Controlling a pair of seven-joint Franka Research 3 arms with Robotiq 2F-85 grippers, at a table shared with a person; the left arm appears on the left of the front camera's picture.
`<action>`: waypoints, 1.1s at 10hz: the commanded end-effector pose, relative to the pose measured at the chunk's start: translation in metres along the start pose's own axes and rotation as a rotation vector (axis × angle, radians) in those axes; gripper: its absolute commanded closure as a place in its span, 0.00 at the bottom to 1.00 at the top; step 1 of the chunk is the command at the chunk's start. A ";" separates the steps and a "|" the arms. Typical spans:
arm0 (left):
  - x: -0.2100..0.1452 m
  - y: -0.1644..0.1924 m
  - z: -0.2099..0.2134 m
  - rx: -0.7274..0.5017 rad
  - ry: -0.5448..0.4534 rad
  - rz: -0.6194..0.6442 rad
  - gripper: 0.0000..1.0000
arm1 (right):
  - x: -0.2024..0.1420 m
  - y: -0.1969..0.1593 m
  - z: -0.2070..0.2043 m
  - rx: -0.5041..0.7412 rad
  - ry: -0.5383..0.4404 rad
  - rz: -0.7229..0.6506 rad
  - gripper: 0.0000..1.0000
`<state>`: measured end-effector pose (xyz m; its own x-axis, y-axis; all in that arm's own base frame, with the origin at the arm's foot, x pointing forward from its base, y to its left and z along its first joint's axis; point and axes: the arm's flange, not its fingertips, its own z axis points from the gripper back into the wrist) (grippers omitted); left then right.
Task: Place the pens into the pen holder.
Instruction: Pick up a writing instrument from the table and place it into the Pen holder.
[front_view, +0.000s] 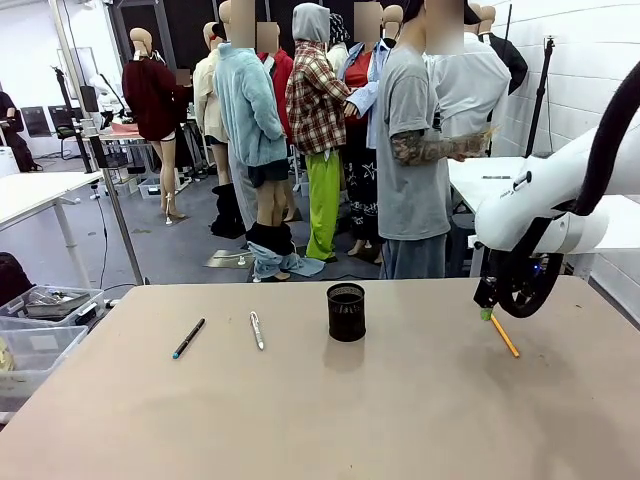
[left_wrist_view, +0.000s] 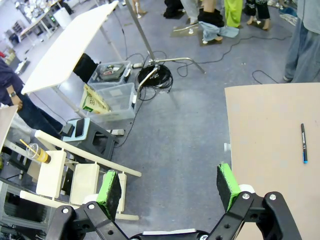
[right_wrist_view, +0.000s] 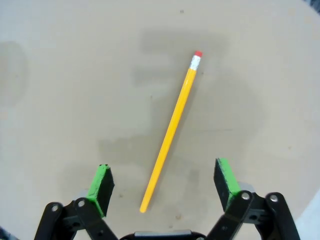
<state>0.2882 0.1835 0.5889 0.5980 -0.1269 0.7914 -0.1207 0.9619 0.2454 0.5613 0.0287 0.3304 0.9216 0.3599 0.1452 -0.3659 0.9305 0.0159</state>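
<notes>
The pen holder (front_view: 346, 311) stood upright on the table (front_view: 300, 430), near the middle and toward the far side. The silver-white pen (front_view: 257, 330) lay flat to its left, apart from it. The dark pen with the teal tip (front_view: 188, 338) lay flat farther left again. The orange pencil (right_wrist_view: 171, 129) lay flat well to the right of the holder, near the table's right edge.

The right gripper (right_wrist_view: 162, 175) was low over that pencil with its jaws spread wide. In the right wrist view one green pad stood on either side of the pencil's plain end, both clear of it, and the eraser end pointed away. It had hold of nothing.

The left gripper (left_wrist_view: 169, 182) was likewise spread wide and empty. It hung beyond the table's left edge, over the floor, with the dark pen lying on the tabletop off to one side.

A person (front_view: 412, 150) stood at the far side of the table, behind the holder and slightly right of it.
</notes>
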 end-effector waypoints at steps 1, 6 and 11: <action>0.001 0.000 -0.001 0.008 -0.005 0.002 0.00 | 0.015 -0.015 -0.017 0.058 0.035 0.005 0.00; 0.001 0.000 -0.001 0.008 -0.005 0.002 0.00 | 0.029 -0.014 -0.034 0.009 0.107 0.004 0.00; 0.001 0.000 -0.001 0.008 -0.005 0.002 0.00 | 0.038 -0.014 -0.046 0.000 0.154 0.011 0.72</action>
<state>0.2882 0.1835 0.5889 0.5980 -0.1269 0.7914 -0.1207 0.9619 0.2454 0.5993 0.0279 0.2993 0.9204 0.3902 0.0228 -0.3906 0.9205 0.0132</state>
